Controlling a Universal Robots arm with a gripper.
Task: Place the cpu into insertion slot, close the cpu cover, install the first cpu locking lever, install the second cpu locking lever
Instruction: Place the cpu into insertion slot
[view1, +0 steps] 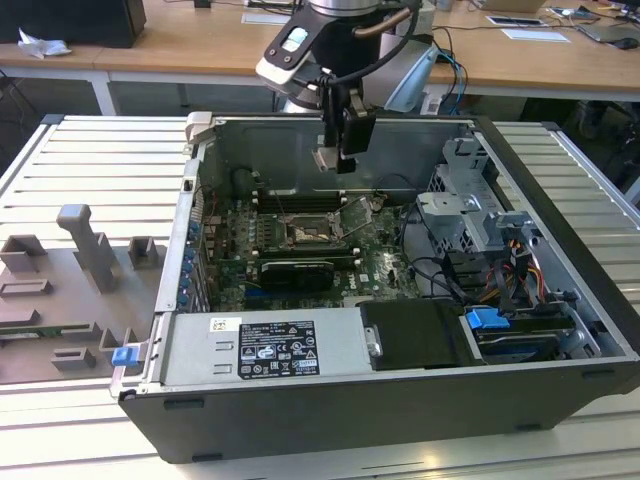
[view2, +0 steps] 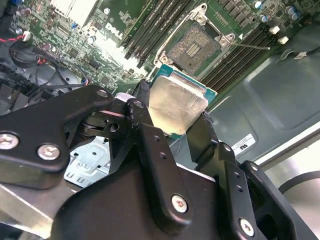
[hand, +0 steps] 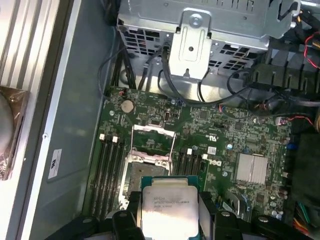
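Second wrist view: the cpu (view2: 175, 102) sits clamped between my gripper's (view2: 172, 112) fingers, its metal face toward the camera. It hangs above the board, and the bare insertion slot (view2: 196, 47) lies below, well apart. The cpu cover (hand: 152, 141) is swung open. I count one cpu, one slot, one cover.

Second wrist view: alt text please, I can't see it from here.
The tool grips the cpu by two edges, silvery face showing, above the motherboard. The empty slot lies just beyond it, with memory slots on both sides.
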